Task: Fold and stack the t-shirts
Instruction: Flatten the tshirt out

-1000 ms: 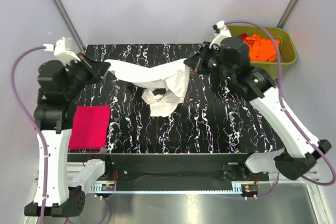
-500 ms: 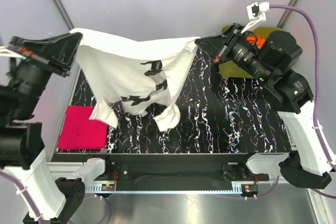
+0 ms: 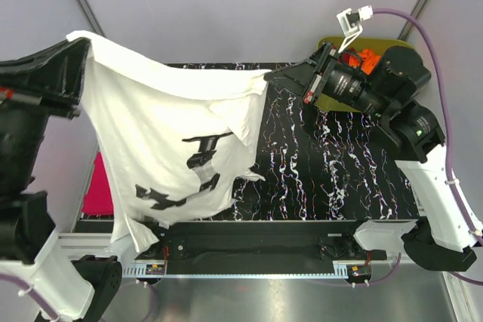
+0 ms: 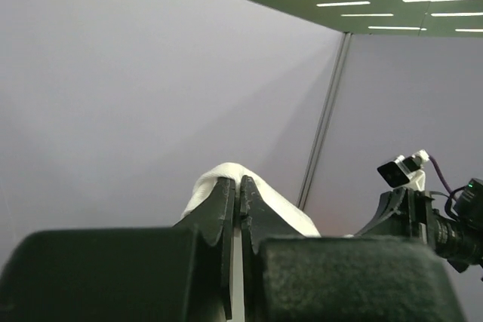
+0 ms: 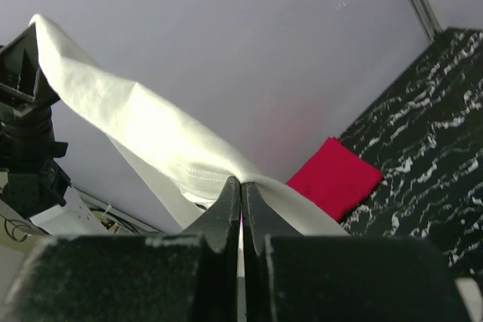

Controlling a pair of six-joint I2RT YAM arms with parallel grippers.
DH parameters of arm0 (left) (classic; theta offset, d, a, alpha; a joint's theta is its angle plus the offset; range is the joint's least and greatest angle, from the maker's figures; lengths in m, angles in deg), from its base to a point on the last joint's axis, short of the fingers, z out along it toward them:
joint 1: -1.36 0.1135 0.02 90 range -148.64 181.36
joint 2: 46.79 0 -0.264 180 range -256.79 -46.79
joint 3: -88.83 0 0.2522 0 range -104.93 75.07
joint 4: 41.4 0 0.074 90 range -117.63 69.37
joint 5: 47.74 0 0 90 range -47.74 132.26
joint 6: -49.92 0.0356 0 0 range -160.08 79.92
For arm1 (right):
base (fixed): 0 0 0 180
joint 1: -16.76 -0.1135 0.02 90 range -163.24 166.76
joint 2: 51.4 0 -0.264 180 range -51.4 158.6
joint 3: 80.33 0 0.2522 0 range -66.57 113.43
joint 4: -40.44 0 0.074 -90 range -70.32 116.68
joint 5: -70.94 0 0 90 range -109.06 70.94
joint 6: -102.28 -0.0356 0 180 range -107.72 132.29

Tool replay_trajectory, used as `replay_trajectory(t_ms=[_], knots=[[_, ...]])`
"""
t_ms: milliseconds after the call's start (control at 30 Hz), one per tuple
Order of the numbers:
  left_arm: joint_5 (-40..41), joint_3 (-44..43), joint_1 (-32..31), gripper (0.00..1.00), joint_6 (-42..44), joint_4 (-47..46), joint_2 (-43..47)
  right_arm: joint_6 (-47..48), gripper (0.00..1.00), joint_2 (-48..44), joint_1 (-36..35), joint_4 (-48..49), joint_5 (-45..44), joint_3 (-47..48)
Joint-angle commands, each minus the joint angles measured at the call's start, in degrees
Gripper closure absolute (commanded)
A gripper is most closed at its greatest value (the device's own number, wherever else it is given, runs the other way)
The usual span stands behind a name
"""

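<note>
left gripper [image 3: 81, 44]: I am pinching one upper corner of the white t-shirt [image 3: 173, 133] high above the left edge of the table [image 3: 324, 156]; fingers clamped together on cloth
right gripper [image 3: 269, 78]: I am clamping the other corner above the table's far edge; jaws closed on cloth
white t-shirt: hanging spread between both grips, black print showing; whether its lower end is touching the table I cannot tell
pink t-shirt [image 3: 92, 186]: lying on the table's left side; mostly hidden behind the white one
orange t-shirt [image 3: 370, 58]: lying in the tub [image 3: 326, 99] beyond the table's far right corner; my right arm is covering most of both
</note>
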Motion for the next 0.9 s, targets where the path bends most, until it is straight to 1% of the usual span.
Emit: replay_trajectory(t_ms=[0,33,67,133,167,233,267,300,333,367,400,433,500,533,567,600,633,667,700,733,767,800,833,867], knots=[[3.68,7.11,0.16,1.00,-0.66,-2.97,-3.77,-0.93,1.00,-2.39,-0.21,-0.72,-2.15,-6.42],[4.20,9.65,0.16,1.00,-0.58,-5.32,-3.86,-0.75,1.00,-2.92,-0.21,-1.25,-3.30,-10.19],[4.47,14.46,0.16,1.00,-1.19,-6.56,-4.56,0.47,1.00,-3.80,-0.21,-1.95,-5.83,-11.88],[5.44,17.75,0.16,1.00,-1.90,-9.90,-5.96,0.74,1.00,-4.51,-0.21,-4.85,-9.79,-16.70],[5.01,20.89,0.16,1.00,-2.33,-11.57,-7.88,1.26,1.00,-5.47,-0.21,-4.86,-13.47,-18.56],[3.69,21.80,-0.19,1.00,-2.16,-15.53,-11.05,0.92,1.00,-5.92,-0.12,-4.24,-17.35,-23.20],[3.68,21.20,-0.72,1.00,-1.29,-16.49,-15.51,1.70,1.00,-5.48,-0.03,-3.63,-19.98,-24.45],[4.38,20.58,-2.12,1.00,0.98,-17.90,-17.90,2.06,1.00,-4.69,0.23,-3.97,-21.49,-24.98],[3.69,19.18,-2.48,1.00,1.70,-18.26,-20.62,2.41,1.00,-3.82,1.71,-4.32,-22.81,-25.16],[2.12,14.82,-3.00,1.00,1.80,-18.52,-27.17,2.85,1.00,-1.89,2.77,-4.07,-23.61,-25.60],[0.19,12.16,-3.53,1.00,2.06,-18.79,-30.81,2.42,1.00,-0.83,4.43,-3.63,-23.44,-26.04],[0.43,7.35,-4.32,1.00,2.50,-18.96,-37.63,1.72,1.00,1.10,7.93,-3.45,-22.31,-27.00],[0.17,2.32,-6.78,1.00,4.08,-19.58,-44.69,0.22,1.00,3.30,11.20,-3.27,-21.68,-28.41],[-0.09,-5.62,-7.57,1.00,4.26,-18.71,-52.73,-0.22,1.00,5.66,13.83,-3.97,-22.72,-28.42],[0.08,-9.97,-9.32,1.00,5.04,-17.14,-56.99,-0.22,1.00,7.16,14.90,-5.72,-23.34,-28.42],[1.04,-12.88,-10.21,1.00,5.40,-17.73,-60.51,0.12,1.00,8.75,15.95,-7.21,-23.79,-27.20],[1.83,-14.13,-10.91,1.00,5.40,-19.21,-64.99,1.17,1.00,12.24,17.53,-8.97,-26.66,-26.23],[2.62,-14.40,-11.70,1.00,4.44,-20.36,-66.77,1.36,1.00,14.28,18.15,-13.60,-28.52,-25.00],[3.50,-14.67,-11.80,1.00,3.91,-21.24,-69.05,1.97,1.00,16.47,19.12,-15.91,-29.41,-22.21],[4.81,-13.80,-11.97,0.90,3.64,-21.34,-69.60,3.54,1.00,21.02,20.34,-18.28,-30.02,-20.44],[6.83,-12.75,-12.58,0.63,4.25,-21.25,-69.78,4.51,1.00,23.59,20.62,-23.78,-30.47,-18.16],[7.46,-11.08,-12.76,0.55,5.21,-20.55,-69.26,5.57,0.86,28.14,20.71,-27.23,-32.99,-13.00],[8.59,-10.63,-13.20,0.45,6.36,-18.98,-68.90,7.49,0.76,29.92,20.80,-29.96,-34.41,-10.95],[10.61,-9.84,-13.29,0.17,8.19,-15.92,-68.20,7.94,0.67,31.07,20.80,-33.12,-35.56,-9.01]])
